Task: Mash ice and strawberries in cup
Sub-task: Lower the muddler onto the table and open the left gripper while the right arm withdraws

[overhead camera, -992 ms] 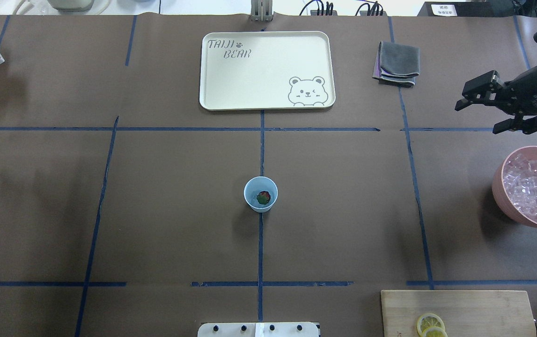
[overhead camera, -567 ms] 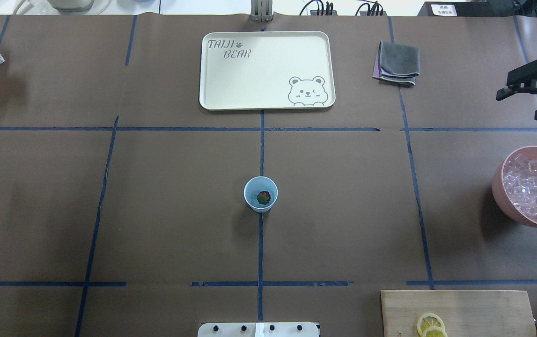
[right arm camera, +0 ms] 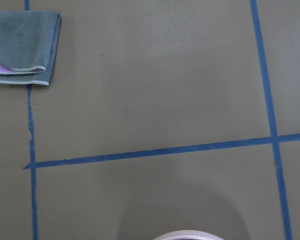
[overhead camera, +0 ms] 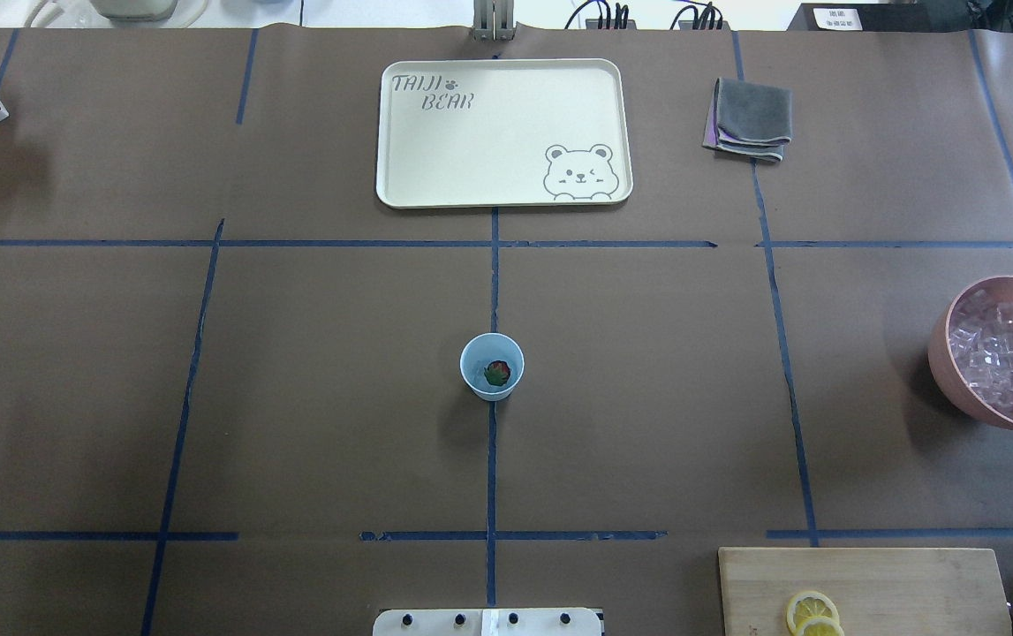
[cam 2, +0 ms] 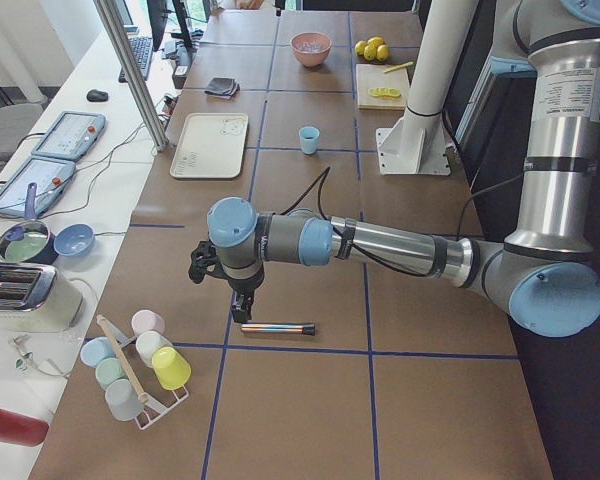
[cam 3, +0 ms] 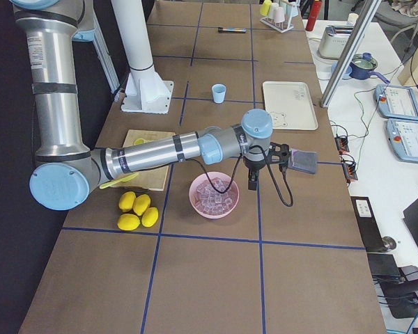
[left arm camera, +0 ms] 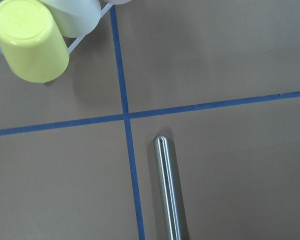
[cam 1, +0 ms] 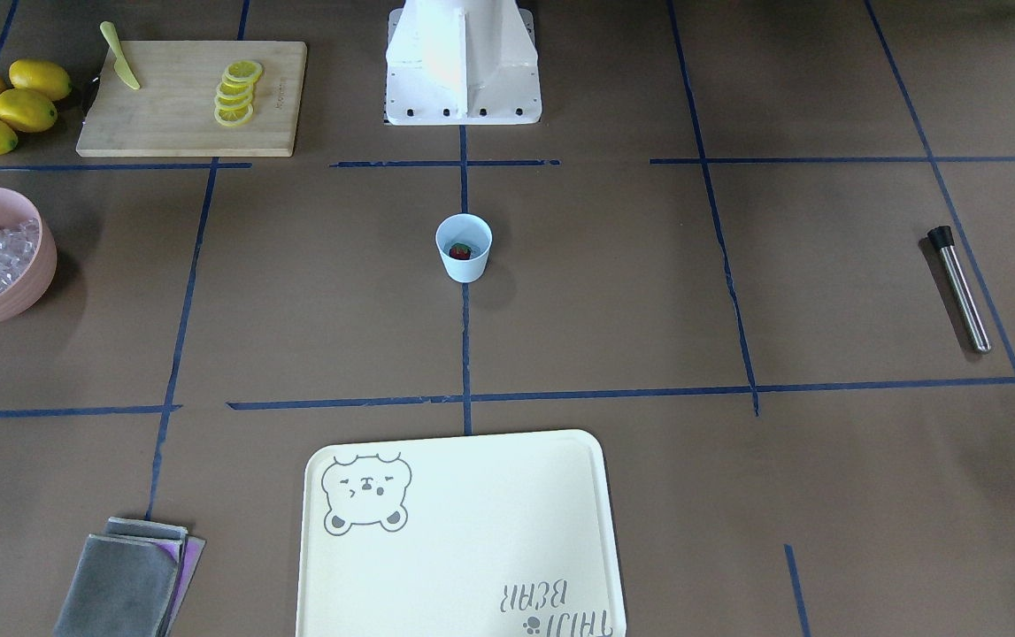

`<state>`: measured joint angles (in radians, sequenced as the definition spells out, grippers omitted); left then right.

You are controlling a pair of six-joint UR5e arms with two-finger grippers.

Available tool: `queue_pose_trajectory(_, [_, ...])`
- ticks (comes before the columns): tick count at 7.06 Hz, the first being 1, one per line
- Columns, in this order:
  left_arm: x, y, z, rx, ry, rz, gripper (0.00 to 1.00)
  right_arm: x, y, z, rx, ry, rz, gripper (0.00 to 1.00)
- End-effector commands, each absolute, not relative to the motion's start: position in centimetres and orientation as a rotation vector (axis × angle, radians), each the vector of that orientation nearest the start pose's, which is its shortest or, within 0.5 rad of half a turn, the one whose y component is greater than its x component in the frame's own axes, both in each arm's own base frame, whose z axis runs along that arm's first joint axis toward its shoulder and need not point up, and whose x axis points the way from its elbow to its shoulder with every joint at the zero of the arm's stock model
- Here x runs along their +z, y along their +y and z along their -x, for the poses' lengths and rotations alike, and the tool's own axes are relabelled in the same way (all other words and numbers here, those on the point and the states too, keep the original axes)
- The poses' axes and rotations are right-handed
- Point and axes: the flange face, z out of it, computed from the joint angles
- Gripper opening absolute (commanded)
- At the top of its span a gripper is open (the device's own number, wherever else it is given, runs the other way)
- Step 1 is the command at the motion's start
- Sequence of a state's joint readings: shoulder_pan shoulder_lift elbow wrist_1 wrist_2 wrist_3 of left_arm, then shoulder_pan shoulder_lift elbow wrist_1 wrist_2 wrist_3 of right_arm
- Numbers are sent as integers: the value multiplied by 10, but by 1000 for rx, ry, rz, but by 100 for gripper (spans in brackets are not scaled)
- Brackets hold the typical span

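The pale blue cup (overhead camera: 492, 367) stands upright at the table's centre with one dark-red strawberry piece (overhead camera: 496, 373) inside. Ice (overhead camera: 1005, 358) fills the pink bowl (overhead camera: 956, 389) at the right edge. Only the left side view shows my left gripper (cam 2: 242, 300). It hangs over a steel muddler (cam 2: 277, 327) lying on the table, and its jaws are open. My right gripper (cam 3: 267, 165) hovers beside the bowl's far rim. Only a dark sliver of it shows at the overhead view's right edge, but its jaws are open.
A cream bear tray (overhead camera: 502, 132) lies at the back centre, with a folded grey cloth (overhead camera: 748, 121) to its right. A cutting board (overhead camera: 864, 587) with lemon slices sits front right, whole lemons (cam 1: 3, 104) beside it. A rack of cups (cam 2: 135, 365) stands near the muddler.
My right gripper has drawn back to the right, almost out of the overhead view, uncovering the ice bowl. The dark arm part at the left edge is gone. The cup has not moved.
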<state>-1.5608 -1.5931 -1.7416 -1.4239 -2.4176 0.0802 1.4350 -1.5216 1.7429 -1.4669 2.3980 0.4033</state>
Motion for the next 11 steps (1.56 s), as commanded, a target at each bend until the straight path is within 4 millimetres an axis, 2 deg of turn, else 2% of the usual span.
queue_pose_trajectory(1, [583,-490,56,125,848,-43,100,591,-506,-11,-107,-821,-72,100])
queue_pose_trajectory(2, [597,-480,59,215,842,-64,100,613,-503,-28,-148,-820,-77,100])
queue_pose_trajectory(4, [602,-475,59,171,852,-42,100,612,-505,-29,-146,-821,-76,100])
queue_pose_trajectory(6, [593,-475,59,127,847,-38,100,610,-505,-29,-147,-824,-82,100])
queue_pose_trajectory(7, [588,-476,60,43,845,-9,100,614,-501,-29,-143,-824,-73,100])
queue_pose_trajectory(9, [613,-472,55,20,855,46,100,604,-508,-29,-151,-820,-92,100])
queue_pose_trajectory(10, [590,-471,58,39,839,1,100,604,-505,-30,-149,-827,-93,100])
queue_pose_trajectory(11, [580,-469,62,53,801,-27,100,606,-507,-29,-147,-826,-87,100])
